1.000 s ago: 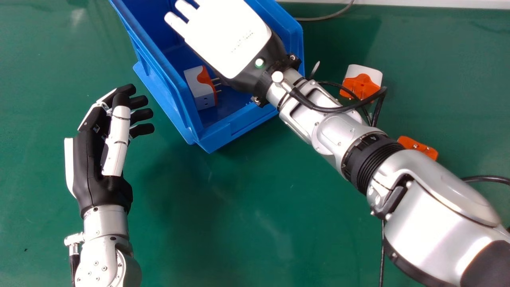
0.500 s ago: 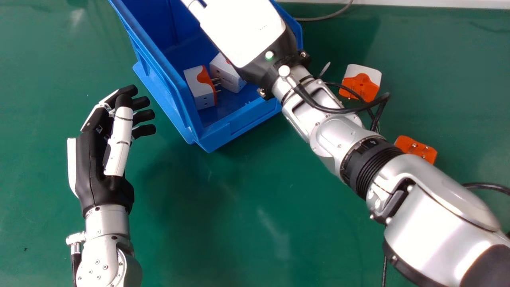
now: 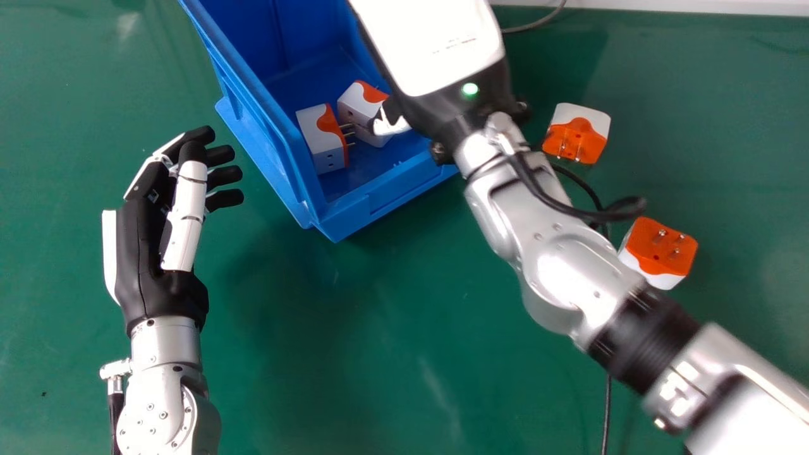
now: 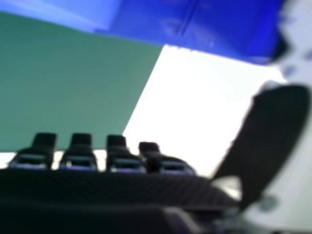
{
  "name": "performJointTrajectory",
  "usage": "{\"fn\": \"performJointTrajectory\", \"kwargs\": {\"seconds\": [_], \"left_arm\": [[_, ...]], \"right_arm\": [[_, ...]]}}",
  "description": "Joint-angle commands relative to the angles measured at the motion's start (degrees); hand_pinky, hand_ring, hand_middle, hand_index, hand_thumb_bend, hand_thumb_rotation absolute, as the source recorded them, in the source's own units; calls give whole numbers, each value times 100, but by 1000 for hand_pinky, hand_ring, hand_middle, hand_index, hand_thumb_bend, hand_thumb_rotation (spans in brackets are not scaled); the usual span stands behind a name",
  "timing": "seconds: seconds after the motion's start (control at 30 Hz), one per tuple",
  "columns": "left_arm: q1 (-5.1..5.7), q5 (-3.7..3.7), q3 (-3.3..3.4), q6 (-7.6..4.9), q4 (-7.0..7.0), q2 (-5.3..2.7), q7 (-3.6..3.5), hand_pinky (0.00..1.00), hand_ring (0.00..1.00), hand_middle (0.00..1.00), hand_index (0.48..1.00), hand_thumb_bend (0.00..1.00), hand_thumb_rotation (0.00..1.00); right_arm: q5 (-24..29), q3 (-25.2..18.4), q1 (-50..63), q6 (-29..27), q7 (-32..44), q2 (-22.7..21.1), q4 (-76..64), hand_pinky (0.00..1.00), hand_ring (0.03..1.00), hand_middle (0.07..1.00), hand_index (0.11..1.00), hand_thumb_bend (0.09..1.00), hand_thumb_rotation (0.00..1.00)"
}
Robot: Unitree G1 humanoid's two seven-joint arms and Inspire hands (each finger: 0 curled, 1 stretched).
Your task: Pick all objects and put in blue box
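Smooth-shelled right hand (image 3: 436, 47), fingers apart, is at the blue plastic box (image 3: 344, 222) — two blocky white-and-orange adapters (image 3: 313, 129) inside — left hand (image 3: 142, 265) loosely spread.

Worktop (image 3: 354, 347): plain green, smooth, faintly marked; pale reflections at left far side and near middle; small dark speck (image 3: 43, 394) at near left; pale strip (image 3: 663, 7) along far edge, right side; thin dark cable (image 3: 537, 24) against it.

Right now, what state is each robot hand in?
Left robot hand: open, fingers relaxed, empty, over the green tabletop.
Right robot hand: open, nothing held, at the blue plastic box.
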Motion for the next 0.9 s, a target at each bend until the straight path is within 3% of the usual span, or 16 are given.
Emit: {"fn": "performJointTrajectory", "kwargs": {"seconds": [0.0,0.1,0.33,0.4,0.53,0.7,0.87], "left_arm": [[-48,61,-15,22,-163,41,69,576,626,653,683,473,606],[-24,6,-24,64,-244,35,40,577,627,653,684,476,608],[20,86,-49,38,-304,51,63,585,636,660,689,480,604],[35,104,-64,56,-330,60,62,588,637,661,689,481,605],[49,61,-75,24,-336,58,5,594,642,665,693,489,611],[61,81,-75,64,-385,55,53,598,647,670,694,493,610],[84,49,-63,105,-465,88,27,601,649,671,696,496,610]], "right_arm": [[-144,-266,302,36,227,-167,-953,991,994,995,992,985,371],[-100,-508,774,-18,508,-301,-1850,993,995,996,994,989,388],[-454,-1013,2044,-66,1275,-720,-3611,997,998,998,997,995,422],[-520,-1163,2365,-59,1481,-736,-3992,998,998,999,998,997,439],[-740,-1512,2992,-76,1793,-750,-4666,999,999,999,999,999,455],[-1082,-1941,3517,-13,2353,-664,-5235,996,1000,1000,999,1000,457],[-1006,-2525,3835,132,3087,-457,-5786,995,1000,1000,1000,1000,465]]}}
